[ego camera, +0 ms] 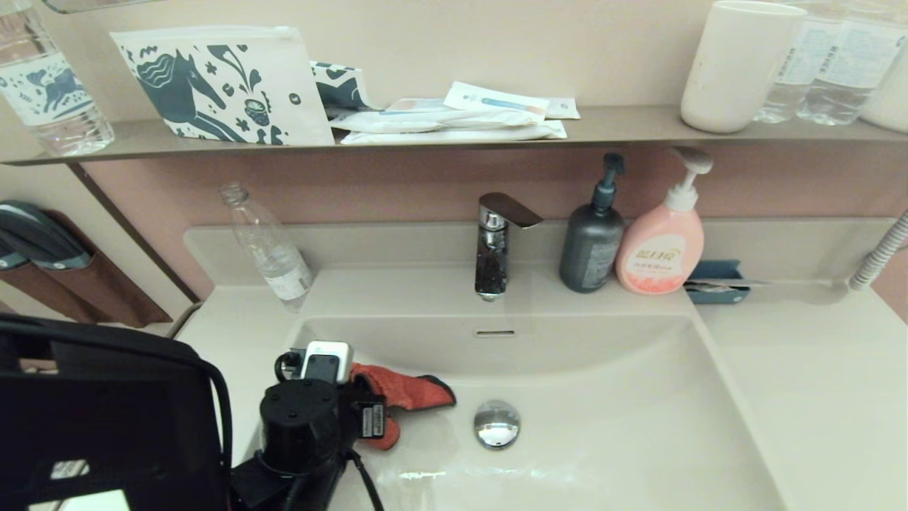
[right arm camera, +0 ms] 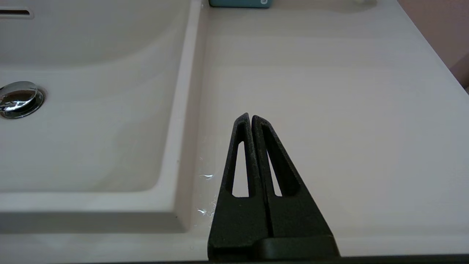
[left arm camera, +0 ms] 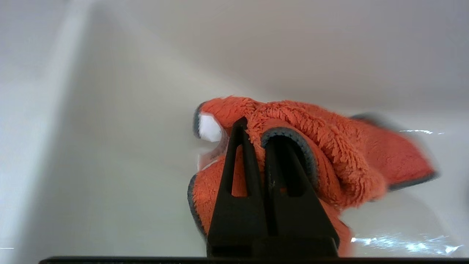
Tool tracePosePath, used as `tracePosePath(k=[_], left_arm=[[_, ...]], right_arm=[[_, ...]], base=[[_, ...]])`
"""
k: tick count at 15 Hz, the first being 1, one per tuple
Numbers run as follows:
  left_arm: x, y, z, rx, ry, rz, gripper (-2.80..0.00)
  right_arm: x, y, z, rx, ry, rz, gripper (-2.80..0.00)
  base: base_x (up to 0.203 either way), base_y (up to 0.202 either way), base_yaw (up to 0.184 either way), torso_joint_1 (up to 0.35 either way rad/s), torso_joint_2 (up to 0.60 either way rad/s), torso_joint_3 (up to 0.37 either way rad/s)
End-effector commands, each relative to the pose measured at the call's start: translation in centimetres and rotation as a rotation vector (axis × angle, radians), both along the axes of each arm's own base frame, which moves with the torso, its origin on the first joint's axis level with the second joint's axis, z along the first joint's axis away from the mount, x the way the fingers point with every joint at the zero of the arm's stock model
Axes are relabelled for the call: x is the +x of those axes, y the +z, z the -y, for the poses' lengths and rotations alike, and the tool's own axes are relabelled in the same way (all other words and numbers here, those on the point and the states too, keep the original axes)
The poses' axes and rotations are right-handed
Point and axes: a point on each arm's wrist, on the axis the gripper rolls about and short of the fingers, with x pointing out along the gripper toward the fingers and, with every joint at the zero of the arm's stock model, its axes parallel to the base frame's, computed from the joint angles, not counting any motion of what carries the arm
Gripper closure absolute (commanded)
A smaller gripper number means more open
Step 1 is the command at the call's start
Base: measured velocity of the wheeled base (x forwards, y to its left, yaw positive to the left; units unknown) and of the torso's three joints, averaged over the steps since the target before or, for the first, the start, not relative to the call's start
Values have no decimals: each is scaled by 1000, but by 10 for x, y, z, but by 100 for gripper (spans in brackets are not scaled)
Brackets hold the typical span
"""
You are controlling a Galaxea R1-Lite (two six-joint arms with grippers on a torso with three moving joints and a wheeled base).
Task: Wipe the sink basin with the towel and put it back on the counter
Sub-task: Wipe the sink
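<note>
Left wrist view shows you the left gripper [left arm camera: 256, 126] clenched on the small orange-red terry towel with dark grey edging [left arm camera: 329, 157]: its two black triangular fingers [left arm camera: 240, 176] stand together, with a fold of the cloth pinched between them and bunched around their tips. The towel lies on the floor of the large off-white glossy sink basin [left arm camera: 110, 146], pressed against the white surface, with one corner trailing away from the fingers.

From the head view you find that gripper [ego camera: 355, 397] low in the basin [ego camera: 624, 426], to the left of the round chrome drain stopper [ego camera: 496, 424]. The towel [ego camera: 408, 389] spreads from the gripper toward the stopper and ends just short of it, not touching. The small overflow slot [ego camera: 494, 332] sits in the back wall beyond the stopper, and the chrome faucet [ego camera: 494, 245] stands on the ledge behind that. Right of the faucet you have a dark grey pump bottle [ego camera: 591, 245] and a pink pump bottle [ego camera: 663, 245] touching side by side; left of it, a clear plastic bottle [ego camera: 268, 245] leans.

Your right gripper [right arm camera: 251, 119] hangs over the flat off-white counter [right arm camera: 329, 110], to the right of the stopper [right arm camera: 17, 97] and beyond the basin's right rim. Its fingers are pressed together and hold nothing.
</note>
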Motion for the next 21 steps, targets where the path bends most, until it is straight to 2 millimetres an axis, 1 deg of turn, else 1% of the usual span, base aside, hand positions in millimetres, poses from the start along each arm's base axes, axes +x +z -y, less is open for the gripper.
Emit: tracePosePath(k=[1, 4, 6, 8, 11, 13, 16, 18, 19, 20, 21], left_arm=[[6, 0, -37, -9, 31, -24, 0], [13, -1, -63, 18, 9, -53, 0], [15, 1, -76, 88, 7, -59, 0], [9, 3, -80, 151, -6, -69, 0], [10, 3, -77, 163, -12, -64, 0], [13, 6, -65, 128, -43, -33, 0], [13, 10, -30, 62, -94, 19, 0], [12, 18, 0, 24, -138, 81, 0], [12, 22, 12, 13, -150, 107, 0], [12, 23, 22, 8, -152, 123, 0], [13, 20, 27, 10, -151, 121, 0]], right_arm=[[0, 0, 0, 0, 0, -1, 0], [0, 0, 0, 0, 0, -2, 0], [0, 0, 0, 0, 0, -1, 0], [0, 0, 0, 0, 0, -1, 0], [0, 0, 0, 0, -1, -1, 0], [0, 0, 0, 0, 0, -3, 0], [0, 0, 0, 0, 0, -1, 0], [0, 0, 0, 0, 0, -1, 0], [0, 0, 0, 0, 0, -1, 0], [0, 0, 0, 0, -1, -1, 0], [0, 0, 0, 0, 0, -1, 0]], base=[[0, 0, 0, 0, 0, 0], [0, 0, 0, 0, 0, 0], [0, 0, 0, 0, 0, 0], [0, 0, 0, 0, 0, 0], [0, 0, 0, 0, 0, 0], [0, 0, 0, 0, 0, 0], [0, 0, 0, 0, 0, 0], [0, 0, 0, 0, 0, 0], [0, 0, 0, 0, 0, 0], [0, 0, 0, 0, 0, 0], [0, 0, 0, 0, 0, 0]])
